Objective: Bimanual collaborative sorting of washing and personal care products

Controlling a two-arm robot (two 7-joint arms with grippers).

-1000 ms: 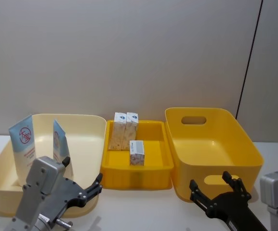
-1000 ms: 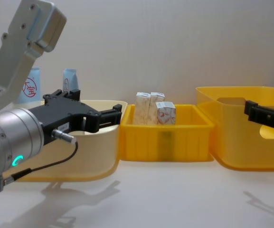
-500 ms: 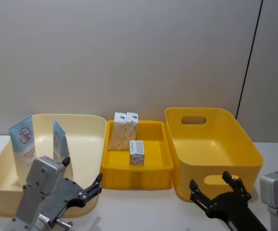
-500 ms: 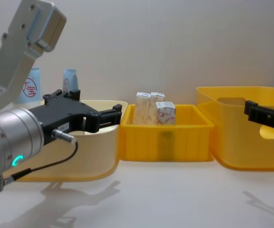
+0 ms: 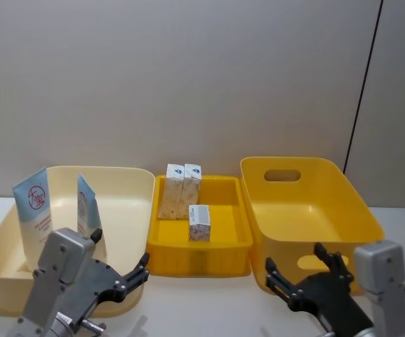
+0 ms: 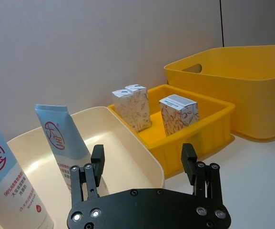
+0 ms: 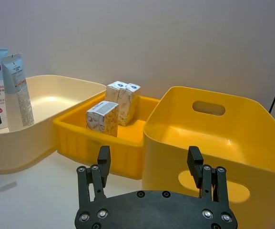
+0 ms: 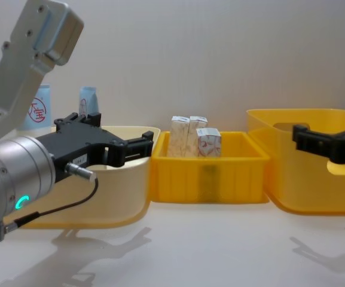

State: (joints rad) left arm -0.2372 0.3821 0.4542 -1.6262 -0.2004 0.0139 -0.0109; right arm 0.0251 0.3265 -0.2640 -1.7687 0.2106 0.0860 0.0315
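Note:
Two tall white tubes with light blue tops, one point(image 5: 35, 210) and the other point(image 5: 88, 207), stand upright in the cream bin point(image 5: 135, 170) on the left. Three small cream cartons sit in the low yellow tray point(image 5: 198, 258): a pair point(image 5: 182, 189) at its back, one point(image 5: 199, 222) nearer the front. My left gripper point(image 5: 120, 251) hovers open at the cream bin's near right corner, holding nothing. The left wrist view has it point(image 6: 143, 152) facing the tubes point(image 6: 58, 143) and cartons point(image 6: 178, 114). In front of the large yellow bin point(image 5: 307, 160), my right gripper point(image 5: 295, 258) is open and empty.
The large yellow bin point(image 7: 213, 138) has nothing in it and has handle slots in its front and back walls. The three containers stand side by side against a plain wall. Bare white table point(image 8: 220, 245) lies in front of them.
My right gripper has shifted left toward the middle, and its wrist block has moved with it in the head view. The left gripper and all products are unmoved.

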